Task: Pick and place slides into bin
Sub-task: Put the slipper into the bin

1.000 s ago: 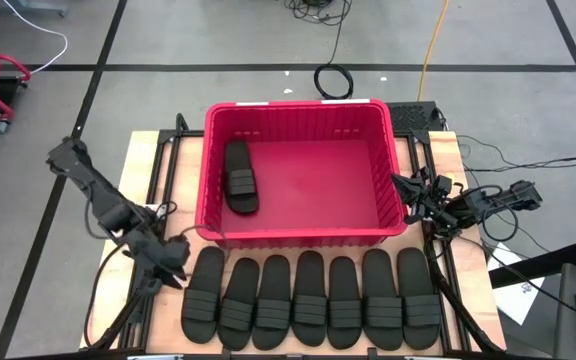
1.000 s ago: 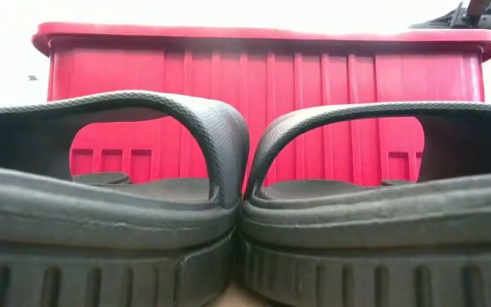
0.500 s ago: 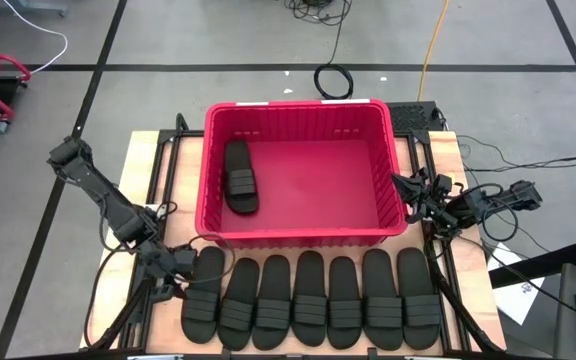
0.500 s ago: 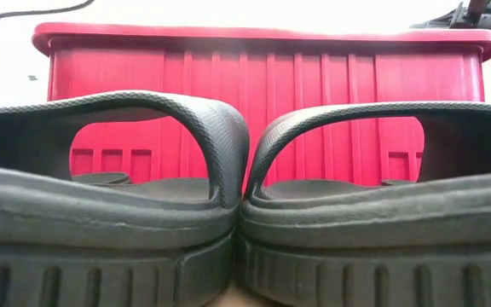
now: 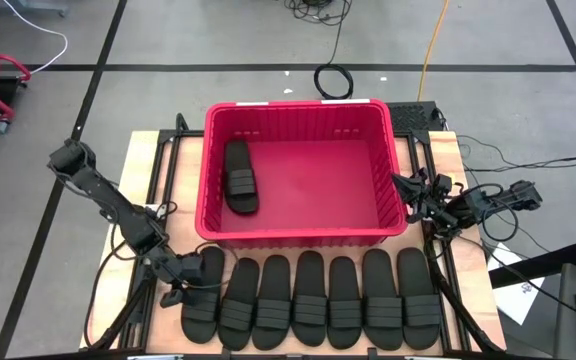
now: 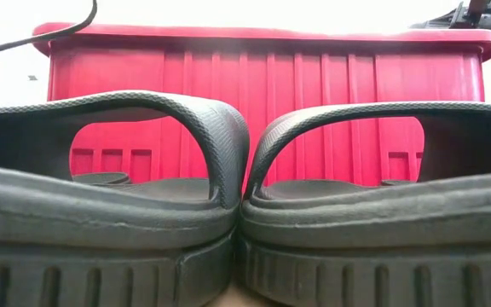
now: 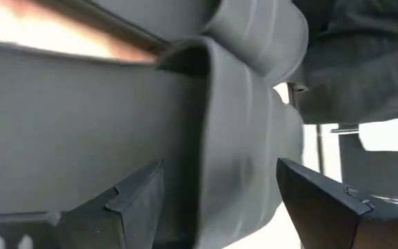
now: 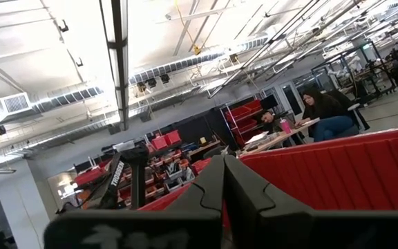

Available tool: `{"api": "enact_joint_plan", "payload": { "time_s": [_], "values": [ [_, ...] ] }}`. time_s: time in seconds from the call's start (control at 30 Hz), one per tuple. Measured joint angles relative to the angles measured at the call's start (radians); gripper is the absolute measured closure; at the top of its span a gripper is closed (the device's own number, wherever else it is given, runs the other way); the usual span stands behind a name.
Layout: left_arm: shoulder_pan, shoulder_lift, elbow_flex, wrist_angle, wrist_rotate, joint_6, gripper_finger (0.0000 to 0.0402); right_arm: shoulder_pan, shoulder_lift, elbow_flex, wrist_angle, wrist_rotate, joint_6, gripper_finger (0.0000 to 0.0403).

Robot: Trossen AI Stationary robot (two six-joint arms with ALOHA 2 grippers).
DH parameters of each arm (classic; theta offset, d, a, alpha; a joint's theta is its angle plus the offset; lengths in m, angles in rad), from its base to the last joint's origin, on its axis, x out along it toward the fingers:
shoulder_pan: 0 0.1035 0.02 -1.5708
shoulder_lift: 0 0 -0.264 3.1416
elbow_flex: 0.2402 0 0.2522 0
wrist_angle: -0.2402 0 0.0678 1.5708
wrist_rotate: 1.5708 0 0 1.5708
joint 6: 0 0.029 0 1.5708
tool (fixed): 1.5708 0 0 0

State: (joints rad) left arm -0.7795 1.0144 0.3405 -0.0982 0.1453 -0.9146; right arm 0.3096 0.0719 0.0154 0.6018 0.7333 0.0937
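Since a second ago your left gripper (image 5: 190, 283) has come down beside the leftmost matte black rubbery slide (image 5: 204, 293), its fingers (image 7: 133, 200) now spread wide around the sandal's side. Six more slides lie in the same row, and one (image 5: 239, 177) rests inside the large red plastic bin (image 5: 298, 107). Your right gripper (image 5: 409, 199) waits pinched shut by the bin's right wall.

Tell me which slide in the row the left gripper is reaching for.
The leftmost slide in the row: the open left gripper sits at its outer edge, while the other six lie farther right.
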Motion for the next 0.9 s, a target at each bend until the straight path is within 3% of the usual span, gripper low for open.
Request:
{"api": "enact_joint_plan", "payload": {
  "time_s": [0.13,0.2,0.3,0.43,0.47,0.57,0.73,0.83,0.9],
  "values": [
    [0.000,0.051,0.000,0.087,0.030,-0.016,0.0131,0.000,0.000,0.000,0.000,0.000,0.000,0.0403],
    [0.000,0.062,0.000,0.111,0.035,-0.032,0.0152,0.000,0.000,0.000,0.000,0.000,0.000,0.0403],
    [0.000,0.065,0.000,0.155,0.065,-0.031,0.0226,0.000,0.000,0.000,0.000,0.000,0.000,0.0403],
    [0.000,0.065,0.020,0.220,0.158,-0.059,0.0369,0.000,0.000,0.000,-0.001,0.000,-0.004,0.0403],
    [0.000,0.065,0.029,0.245,0.186,-0.066,0.0382,0.000,0.000,0.000,-0.001,0.000,-0.004,0.0403],
    [-0.005,0.058,0.074,0.287,0.238,-0.063,0.0382,0.000,0.000,0.000,0.000,-0.001,0.001,0.0403],
    [-0.006,-0.003,0.212,0.207,0.279,-0.098,0.0396,0.000,0.000,0.000,0.000,-0.001,0.025,0.0403],
    [-0.008,-0.049,0.353,0.001,0.254,-0.055,0.0395,0.000,0.000,0.000,-0.001,-0.001,0.026,0.0403],
    [-0.009,-0.068,0.476,-0.231,0.162,0.048,0.0398,0.000,0.000,0.000,-0.001,-0.001,0.026,0.0403]
  ]
}}
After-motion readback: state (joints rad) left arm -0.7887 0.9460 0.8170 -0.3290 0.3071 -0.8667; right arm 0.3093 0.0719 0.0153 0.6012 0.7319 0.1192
